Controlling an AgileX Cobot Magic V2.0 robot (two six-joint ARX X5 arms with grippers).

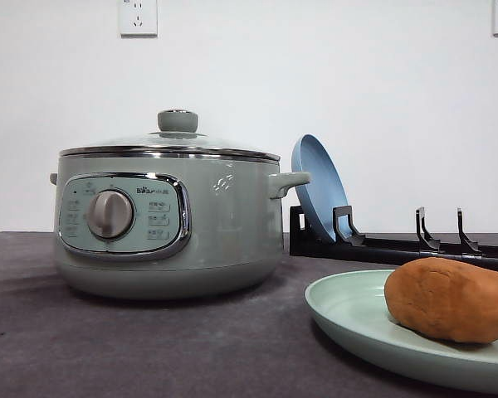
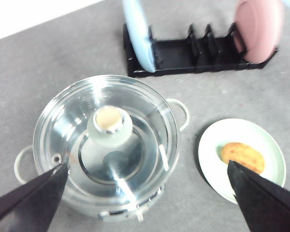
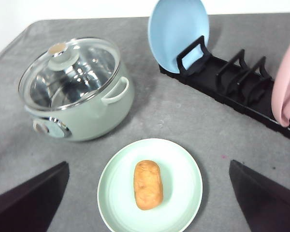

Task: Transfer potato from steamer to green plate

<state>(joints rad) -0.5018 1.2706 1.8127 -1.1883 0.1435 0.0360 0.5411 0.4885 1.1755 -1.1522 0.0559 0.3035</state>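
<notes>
Glass lid [image 3: 70, 72] gleaming over chrome rim — matte potato [image 1: 450, 298] lying on glossy green plate [image 1: 349, 311] — grey counter [image 1: 149, 348] looking dull

bright, even light with soft shadows; glare streaks the glass lid [image 2: 106, 140], and the left wrist view looks slightly blurred.

- In the left wrist view, the left gripper [image 2: 145, 203] shows as two flat black fingers [image 2: 31, 203], each a wedge narrowing to a blunt tip.
- Their surfaces are matte and plain, without visible screws, cables or markings.
- In the right wrist view, the right gripper [image 3: 147, 198] has the same look: two dark, nearly black fingers [image 3: 266, 198] with straight edges and pointed ends.
- The finish is smooth and uniform; finer detail is too dark to make out.
</notes>
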